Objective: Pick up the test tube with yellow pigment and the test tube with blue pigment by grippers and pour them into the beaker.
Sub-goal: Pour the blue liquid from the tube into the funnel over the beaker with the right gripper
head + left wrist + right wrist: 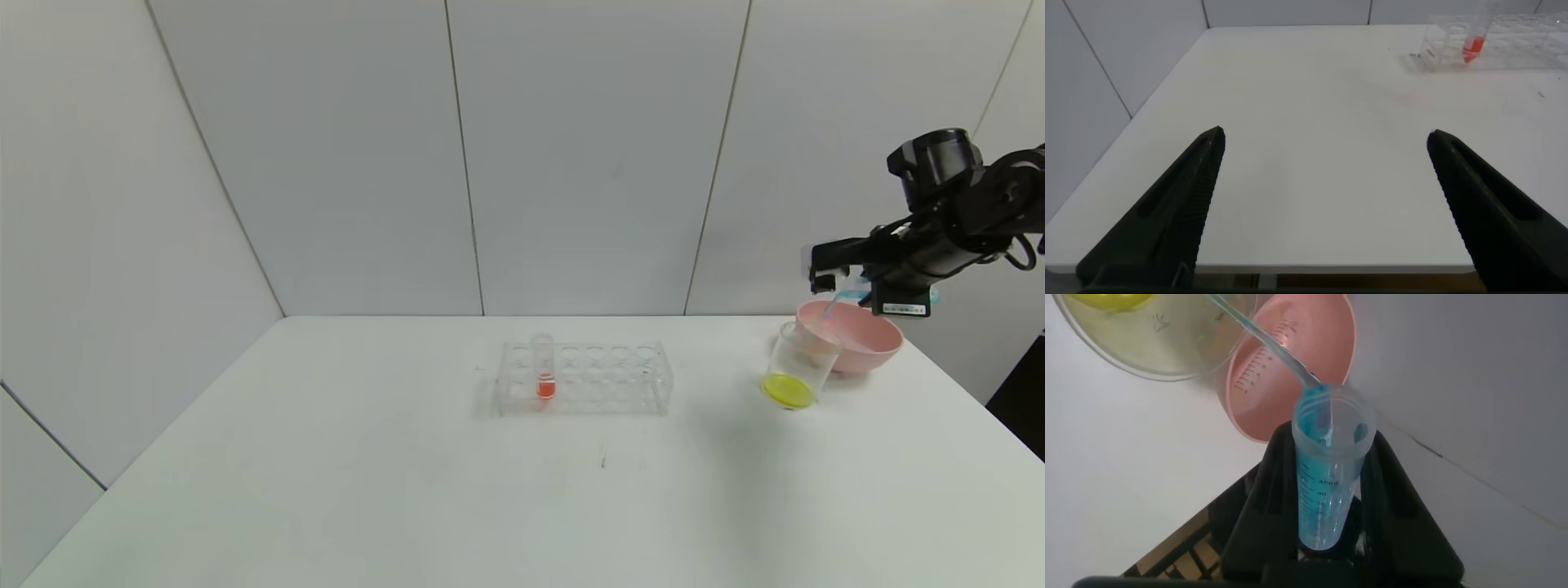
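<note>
Nearest, in the left wrist view: black two-fingered left gripper (1323, 204), fingers spread wide apart with nothing between them, hovering over the near-left part of the white table (1315, 122). Out of sight in the head view.

Mid-table: clear multi-hole plastic rack (584, 378), standing upright, with one slim clear tube of orange-red liquid (544, 371) upright in a hole toward its left end. Remaining visible holes vacant.

Farther right: clear wide cylindrical beaker (798, 366), printed with graduation marks, a pool of yellow liquid in the bottom. Leaning in the head view, its rim toward the pink round bowl (859, 335) just behind it and overlapping that bowl's near edge; touching or merely in front, cannot tell.

Above bowl and beaker, at the table's far right: black right gripper (826, 278) on a thick black wrist with a small white label on a black block at its lower end. Fingers clamped on the slim clear plastic test tube with blue pigment (1327, 469), tipped with its open mouth toward the beaker. Cyan-blue liquid along the tube's length and gathered at the lip. A thin pale-blue stream (1261, 343) running from the mouth across the bowl's rim into the beaker.

Test tube with yellow pigment: not visible in any view.
</note>
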Controlling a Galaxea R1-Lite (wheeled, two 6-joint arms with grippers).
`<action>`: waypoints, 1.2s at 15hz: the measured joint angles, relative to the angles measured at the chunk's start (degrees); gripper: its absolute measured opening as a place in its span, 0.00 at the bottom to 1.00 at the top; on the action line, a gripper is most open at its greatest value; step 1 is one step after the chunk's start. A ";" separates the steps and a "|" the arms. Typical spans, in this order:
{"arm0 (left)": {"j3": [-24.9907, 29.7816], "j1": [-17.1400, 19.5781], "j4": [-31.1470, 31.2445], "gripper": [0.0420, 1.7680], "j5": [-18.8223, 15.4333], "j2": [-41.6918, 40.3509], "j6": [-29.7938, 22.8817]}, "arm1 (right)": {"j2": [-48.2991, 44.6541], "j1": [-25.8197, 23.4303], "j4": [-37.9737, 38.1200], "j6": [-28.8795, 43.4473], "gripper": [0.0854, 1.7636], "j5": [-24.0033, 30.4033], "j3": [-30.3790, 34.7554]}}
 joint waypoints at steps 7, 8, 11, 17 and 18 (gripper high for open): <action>0.00 -0.02 0.00 1.00 0.00 0.00 0.00 | 0.04 0.30 -1.72 -4.77 0.25 -1.82 0.00; 0.00 -0.02 0.00 1.00 0.00 0.00 0.00 | -0.13 0.30 -1.69 -5.94 0.25 -2.50 0.00; 0.00 0.00 0.00 1.00 0.00 0.00 0.00 | -0.73 0.26 -1.15 -8.81 0.25 -4.44 0.00; 0.00 0.02 0.00 1.00 0.00 0.00 0.00 | -1.67 2.17 -0.79 -12.37 0.25 -7.78 0.02; 0.00 0.02 0.00 1.00 0.00 0.00 0.00 | -1.82 2.63 -0.72 -13.03 0.25 -8.33 0.02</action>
